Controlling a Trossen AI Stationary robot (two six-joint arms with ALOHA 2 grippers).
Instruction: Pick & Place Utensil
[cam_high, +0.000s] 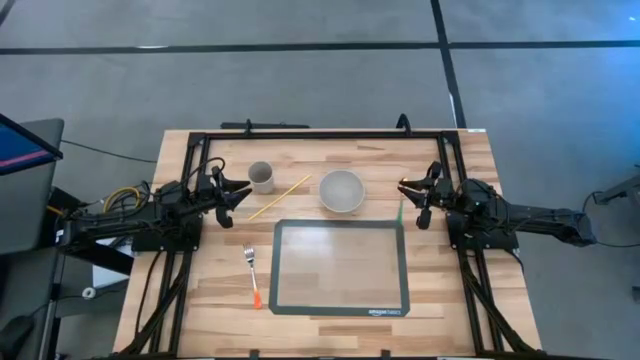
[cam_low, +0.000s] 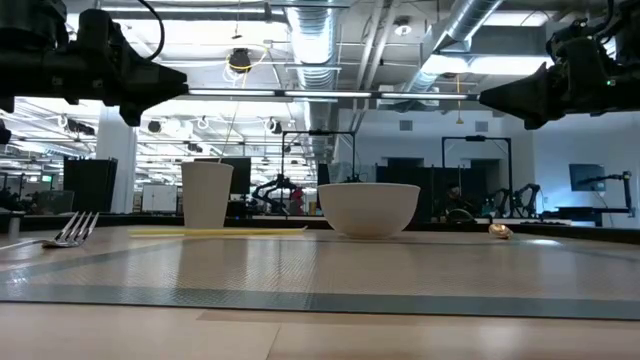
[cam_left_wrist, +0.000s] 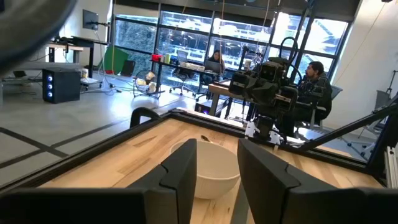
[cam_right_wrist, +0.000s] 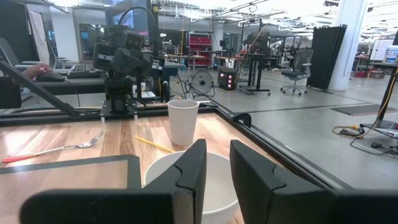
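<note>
A metal fork (cam_high: 251, 265) with an orange handle end lies flat on the wood just left of the grey baking mat (cam_high: 340, 306); the low view shows its tines (cam_low: 70, 232). Farther back a white cup (cam_high: 260, 177) and a white bowl (cam_high: 342, 190) stand upright, with a yellow chopstick (cam_high: 280, 198) lying between them. My left gripper (cam_high: 240, 195) hovers open above the table beside the cup, pointing at the bowl (cam_left_wrist: 211, 174). My right gripper (cam_high: 408, 195) hovers open right of the bowl (cam_right_wrist: 158, 177), facing the cup (cam_right_wrist: 183, 121) and fork (cam_right_wrist: 56, 149).
A thin green stick (cam_high: 400, 212) lies by the mat's far right corner, under my right gripper. A small golden object (cam_low: 499, 230) sits on the table right of the bowl. A black frame (cam_high: 320, 132) borders the table. People sit at desks beyond the table.
</note>
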